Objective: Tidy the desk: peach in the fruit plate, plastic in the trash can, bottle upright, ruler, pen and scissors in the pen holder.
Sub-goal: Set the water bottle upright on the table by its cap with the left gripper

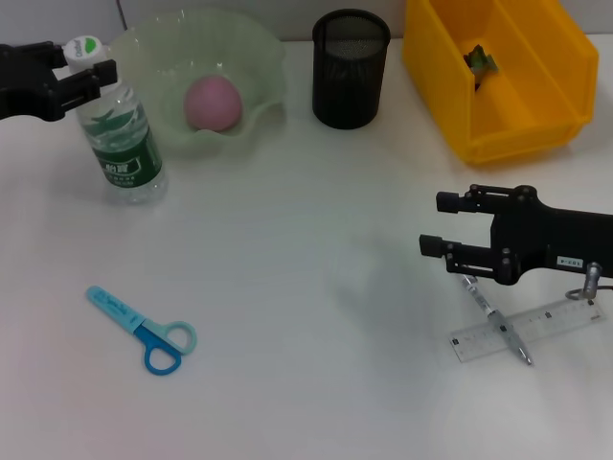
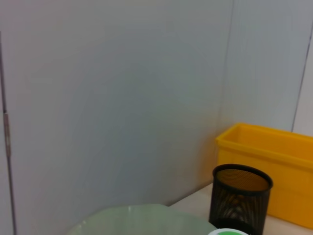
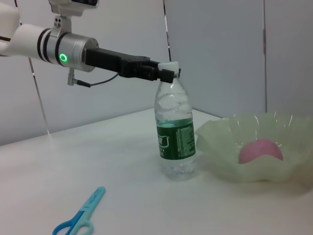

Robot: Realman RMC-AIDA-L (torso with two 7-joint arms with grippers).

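The clear bottle (image 1: 120, 134) with a green label stands upright at the back left, and my left gripper (image 1: 84, 59) is shut on its white cap; the right wrist view shows the bottle (image 3: 175, 132) and that gripper (image 3: 165, 73) too. A pink peach (image 1: 211, 103) lies in the pale green fruit plate (image 1: 263, 57). The black mesh pen holder (image 1: 351, 67) stands behind the middle. Blue scissors (image 1: 144, 331) lie at the front left. My right gripper (image 1: 439, 222) hangs open just left of the pen (image 1: 493, 316), which lies across the clear ruler (image 1: 536, 328). A scrap of plastic (image 1: 479, 60) lies in the yellow trash can (image 1: 517, 134).
The white desk stretches wide between the scissors and the right arm. A grey wall panel stands close behind the fruit plate (image 2: 142, 220) and pen holder (image 2: 241, 198).
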